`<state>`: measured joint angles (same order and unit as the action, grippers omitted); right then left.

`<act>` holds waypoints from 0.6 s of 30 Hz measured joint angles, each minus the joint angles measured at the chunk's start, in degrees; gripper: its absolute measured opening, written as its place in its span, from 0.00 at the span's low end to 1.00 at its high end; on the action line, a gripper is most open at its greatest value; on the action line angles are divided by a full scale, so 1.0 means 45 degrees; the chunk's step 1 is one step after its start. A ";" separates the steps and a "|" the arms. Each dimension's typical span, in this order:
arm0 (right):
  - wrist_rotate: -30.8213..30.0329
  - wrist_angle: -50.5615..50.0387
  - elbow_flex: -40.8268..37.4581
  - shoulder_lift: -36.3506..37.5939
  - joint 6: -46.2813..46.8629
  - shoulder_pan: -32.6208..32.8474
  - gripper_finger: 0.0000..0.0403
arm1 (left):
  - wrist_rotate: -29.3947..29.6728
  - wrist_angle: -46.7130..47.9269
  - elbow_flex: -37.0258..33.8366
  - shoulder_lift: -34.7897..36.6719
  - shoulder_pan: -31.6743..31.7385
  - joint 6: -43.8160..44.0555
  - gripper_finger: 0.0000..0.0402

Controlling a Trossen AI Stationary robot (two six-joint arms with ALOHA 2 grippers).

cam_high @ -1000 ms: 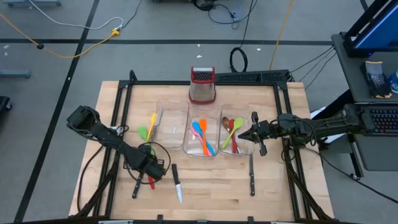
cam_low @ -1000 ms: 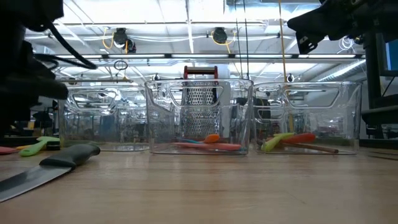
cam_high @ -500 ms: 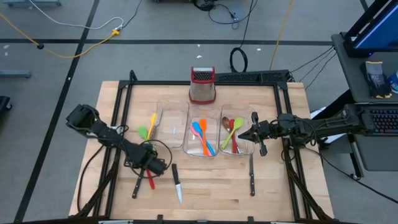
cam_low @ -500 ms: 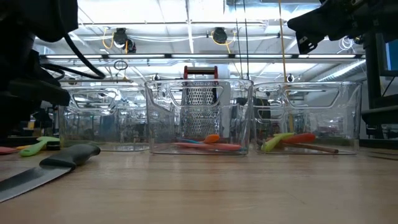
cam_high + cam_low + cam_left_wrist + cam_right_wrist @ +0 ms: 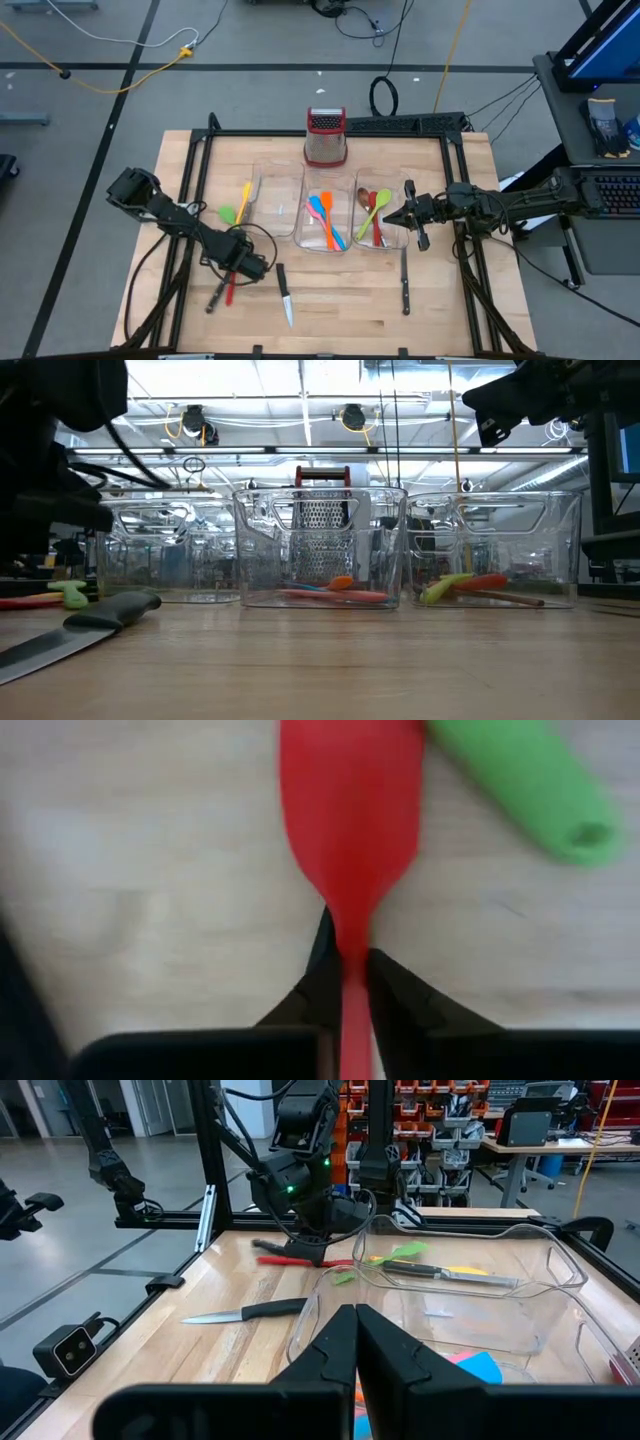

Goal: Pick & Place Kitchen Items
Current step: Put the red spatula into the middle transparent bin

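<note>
So the left gripper [image 5: 238, 268] is clamped on the thin neck of the red spatula [image 5: 348, 830], down on the near-left part of the table [image 5: 340, 310], just in front of the left bin [image 5: 262, 190]. Looks like a light, stiff little thing, maybe a bit bendy at the blade, so pinching the neck seems sensible, though smooth plastic could pivot in the fingers. A green utensil [image 5: 530, 785] lies right beside the blade, and a knife [image 5: 284, 295] sits close on the right, so I'd lift straight up before swinging. The bin's wall is the obstacle to clear. The right gripper [image 5: 406, 214] waits with its fingers pressed together over the right bin [image 5: 362, 246].
</note>
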<state>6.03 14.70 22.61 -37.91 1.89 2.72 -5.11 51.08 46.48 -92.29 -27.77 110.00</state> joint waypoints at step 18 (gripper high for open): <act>-0.0011 0.0000 0.0000 0.0004 0.0000 -0.0002 0.00 | 0.0391 0.0638 -0.0053 0.0405 -0.0699 0.1313 0.03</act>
<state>5.98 14.70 22.61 -37.89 1.89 2.71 -3.36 53.95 46.24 -90.47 -30.91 115.91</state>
